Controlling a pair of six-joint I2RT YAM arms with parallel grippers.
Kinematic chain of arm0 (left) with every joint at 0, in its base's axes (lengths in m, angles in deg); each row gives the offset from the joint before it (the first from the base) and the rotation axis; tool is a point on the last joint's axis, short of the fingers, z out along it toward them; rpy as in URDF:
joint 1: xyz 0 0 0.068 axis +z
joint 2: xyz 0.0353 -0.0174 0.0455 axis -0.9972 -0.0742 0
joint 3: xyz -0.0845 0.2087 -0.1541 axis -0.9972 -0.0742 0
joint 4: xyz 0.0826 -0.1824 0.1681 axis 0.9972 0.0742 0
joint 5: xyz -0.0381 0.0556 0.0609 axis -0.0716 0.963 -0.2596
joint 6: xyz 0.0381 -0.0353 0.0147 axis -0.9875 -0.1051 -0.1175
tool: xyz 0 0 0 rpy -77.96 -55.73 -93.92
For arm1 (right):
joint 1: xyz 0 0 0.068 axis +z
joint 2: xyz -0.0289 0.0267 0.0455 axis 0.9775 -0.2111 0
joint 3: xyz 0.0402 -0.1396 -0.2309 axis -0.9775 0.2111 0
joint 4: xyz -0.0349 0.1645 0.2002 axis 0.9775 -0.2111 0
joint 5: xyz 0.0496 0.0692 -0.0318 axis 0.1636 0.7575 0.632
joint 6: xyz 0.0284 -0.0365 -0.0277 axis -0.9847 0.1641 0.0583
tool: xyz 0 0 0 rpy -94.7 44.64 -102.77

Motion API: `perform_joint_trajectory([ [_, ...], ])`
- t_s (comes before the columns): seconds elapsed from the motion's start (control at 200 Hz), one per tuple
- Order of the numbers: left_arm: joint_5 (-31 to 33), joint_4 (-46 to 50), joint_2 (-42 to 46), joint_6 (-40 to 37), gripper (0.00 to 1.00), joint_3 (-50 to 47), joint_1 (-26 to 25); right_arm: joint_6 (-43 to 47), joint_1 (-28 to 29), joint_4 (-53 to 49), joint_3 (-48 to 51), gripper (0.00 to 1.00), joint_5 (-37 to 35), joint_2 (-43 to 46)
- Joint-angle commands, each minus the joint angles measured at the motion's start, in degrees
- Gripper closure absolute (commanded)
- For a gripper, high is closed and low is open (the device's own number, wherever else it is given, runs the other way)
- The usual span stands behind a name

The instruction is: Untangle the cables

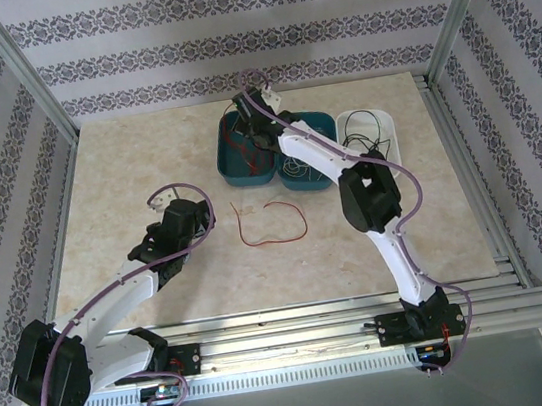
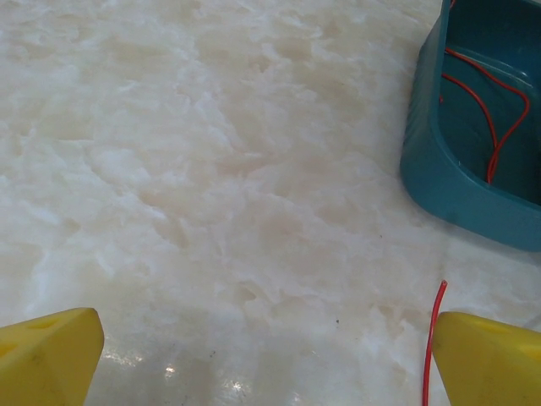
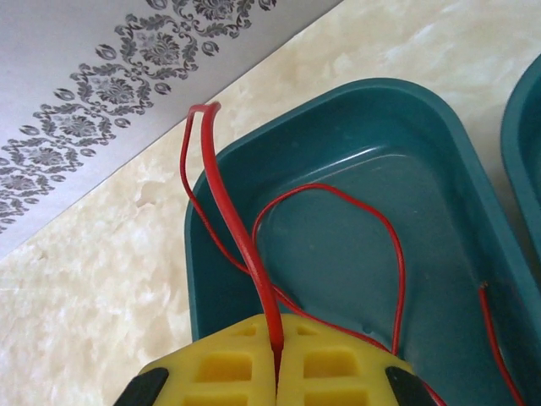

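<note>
Yellow fingertips of the right gripper (image 3: 276,355) sat at the bottom edge of the right wrist view, pressed together on a red cable (image 3: 239,245). From the pinch the strand rose to a sharp bend at the upper left. It then ran back down and looped inside a teal tray (image 3: 380,85).

At the lower left of the overhead view, the left gripper (image 2: 270,355) stood open above the bare table (image 2: 211,169), holding nothing. A loose red cable (image 2: 433,334) lay just beside its right finger, at the lower right of the left wrist view, outside the trays. A black cable (image 1: 359,122) rested in the white tray (image 1: 391,146) at the upper right of the overhead view.

Probable faults:
- A lift could drag the loops against the tray wall, snagging them and shifting or tipping the tray.
- A strand this thin, held only at the fingertips, could slip free under tension.
</note>
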Motion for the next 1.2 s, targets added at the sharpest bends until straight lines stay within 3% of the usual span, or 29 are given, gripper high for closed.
perform_joint_trajectory([
  [0.0, 0.8, 1.6, 1.1, -1.3, 0.01, -0.4, 0.9, -0.5, -0.3, -1.2, -2.4, 1.00, -2.4, -2.3],
  [0.25, 0.8, 1.6, 1.2, -1.3, 0.01, -0.8, 1.2, 0.0, 0.2, -0.2, 4.4, 1.00, 1.2, 0.8],
  [0.495, 0.5, 0.8, 1.4, -1.1, 0.01, -1.5, 1.2, 1.1, 1.3, 0.8, 13.5, 1.00, 0.4, 5.7],
  [0.799, -0.7, 0.7, 2.9, -0.3, 0.01, -2.1, 1.3, 6.3, 1.1, -2.5, 8.0, 1.00, 2.8, 1.7],
  [0.974, -0.5, 1.3, 4.8, -0.3, 0.01, -2.5, 1.3, 8.3, 1.0, -3.1, 7.8, 0.81, 2.5, 2.6],
  [1.194, -1.2, 1.3, 4.7, -0.8, 0.01, -2.5, 1.3, 10.8, 0.9, -3.7, 8.9, 0.69, 0.7, 5.3],
])
